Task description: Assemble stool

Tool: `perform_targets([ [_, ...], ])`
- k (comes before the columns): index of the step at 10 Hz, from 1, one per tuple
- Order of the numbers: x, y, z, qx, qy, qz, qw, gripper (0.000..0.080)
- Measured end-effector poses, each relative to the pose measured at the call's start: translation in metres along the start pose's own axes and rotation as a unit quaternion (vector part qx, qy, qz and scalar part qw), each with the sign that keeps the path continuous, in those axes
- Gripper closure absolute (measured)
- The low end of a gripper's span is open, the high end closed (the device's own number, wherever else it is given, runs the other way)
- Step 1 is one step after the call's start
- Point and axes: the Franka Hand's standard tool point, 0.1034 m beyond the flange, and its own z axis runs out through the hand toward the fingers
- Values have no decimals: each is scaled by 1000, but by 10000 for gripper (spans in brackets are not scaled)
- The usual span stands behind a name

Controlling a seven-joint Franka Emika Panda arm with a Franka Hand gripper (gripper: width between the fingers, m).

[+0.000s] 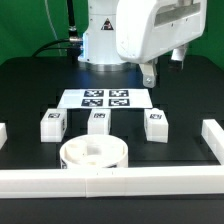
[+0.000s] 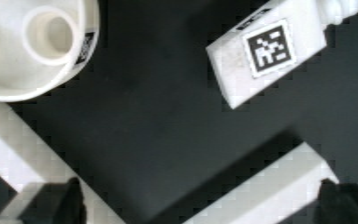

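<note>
The white ring-shaped seat disc (image 1: 95, 155) lies at the front of the black table, against the front rail. Behind it, three white leg blocks with tags stand in a row: one on the exterior view's left (image 1: 52, 124), one in the middle (image 1: 98, 122) and one on the right (image 1: 155, 124). My gripper (image 1: 149, 74) hangs in the air in front of the right block, touching nothing. In the wrist view the seat disc (image 2: 25, 50) and one leg block (image 2: 265, 55) lie well beyond my gripper (image 2: 197, 205), which is open and empty, its dark fingertips (image 2: 51, 200) wide apart.
The marker board (image 1: 105, 98) lies flat behind the leg blocks. White border rails run along the front (image 1: 120, 182) and stand at the exterior view's right (image 1: 212, 140) and left (image 1: 3, 134). Two rail pieces (image 2: 247, 185) meet under the gripper in the wrist view.
</note>
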Motion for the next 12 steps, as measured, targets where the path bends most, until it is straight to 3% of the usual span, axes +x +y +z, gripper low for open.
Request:
perform_targets([
  [3,-30,29,28,3,-1,-49,999,150],
  [5,-35,46,37,6,-1,-63,998,150],
  [9,-35,45,39,7,-2,-66,998,150],
  [12,-51,51,61,13,-3,-74,997,150],
])
